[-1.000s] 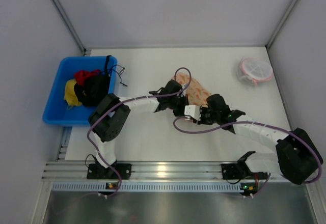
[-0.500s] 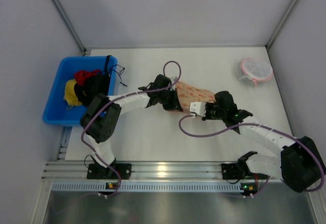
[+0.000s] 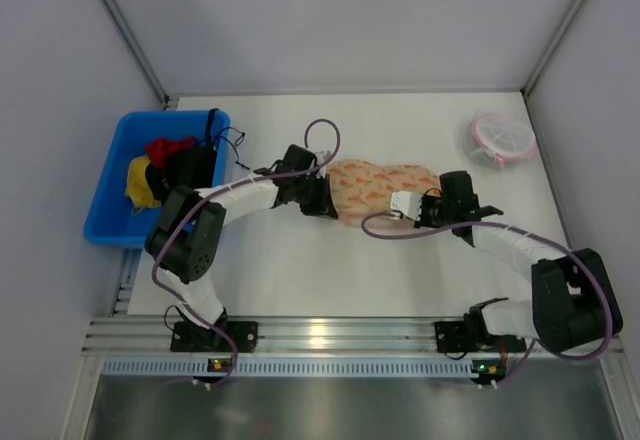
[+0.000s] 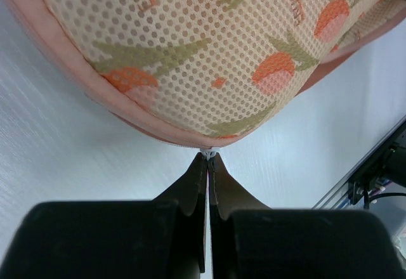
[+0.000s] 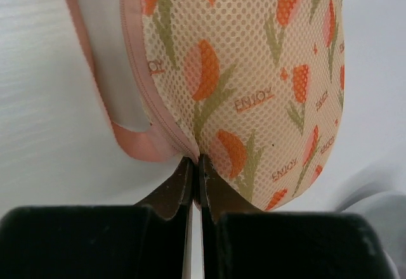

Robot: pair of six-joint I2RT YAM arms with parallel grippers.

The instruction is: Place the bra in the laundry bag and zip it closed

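Observation:
The laundry bag, cream-peach mesh with orange prints and a pink edge, lies stretched on the table between my two grippers. My left gripper is at its left end, shut on the small white zipper pull at the bag's pink edge. My right gripper is at the bag's near right side, shut on the pink zipper edge. In the right wrist view the seam gapes a little at the left, showing pale lining. The bra is not in view.
A blue bin with red, yellow and black clothes stands at the left edge. A small round pink-rimmed white mesh item lies at the back right. Grey walls close in the table on three sides.
My left gripper has moved left and my right gripper right and back, the left still shut, the right now shut too. The bag has been drawn out between them and shows much more.

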